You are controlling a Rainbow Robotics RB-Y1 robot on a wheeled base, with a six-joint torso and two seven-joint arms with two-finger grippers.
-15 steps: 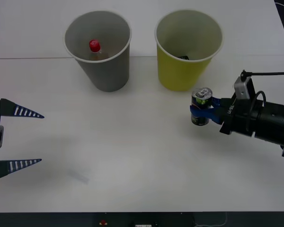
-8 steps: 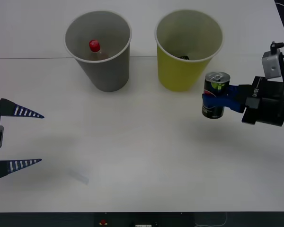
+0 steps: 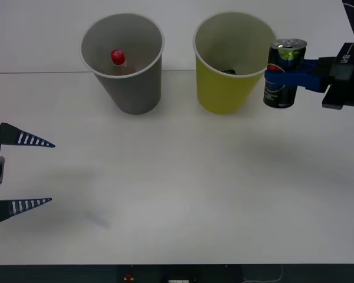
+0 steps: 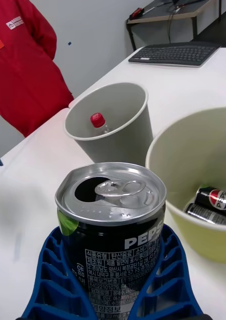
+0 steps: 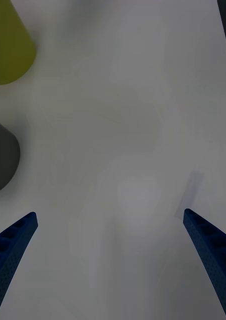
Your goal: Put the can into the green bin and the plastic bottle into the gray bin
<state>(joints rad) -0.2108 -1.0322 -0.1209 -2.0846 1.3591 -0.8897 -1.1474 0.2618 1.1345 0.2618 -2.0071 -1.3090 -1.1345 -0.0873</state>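
Observation:
My right gripper [image 3: 283, 75] is shut on the dark can [image 3: 282, 73], holding it upright in the air just to the right of the green bin's [image 3: 235, 76] rim. The right wrist view shows the can [image 4: 113, 225] close up between the blue fingers [image 4: 173, 280], its silver top and pull tab facing up. Two other dark cans lie in the bottom of the green bin [image 4: 203, 150]. The plastic bottle [image 3: 118, 59] with its red cap stands inside the gray bin [image 3: 127, 88] at back left. My left gripper [image 3: 23, 172] rests open at the table's left edge.
The white table [image 3: 177, 188] spreads wide in front of the bins. A keyboard [image 4: 173, 54] lies on the far table behind the bins. A person in red [image 4: 23, 60] stands beyond the table's far side.
My right gripper has lifted the can off the table and carried it almost straight up to the level of the green bin's rim. The left arm stayed still.

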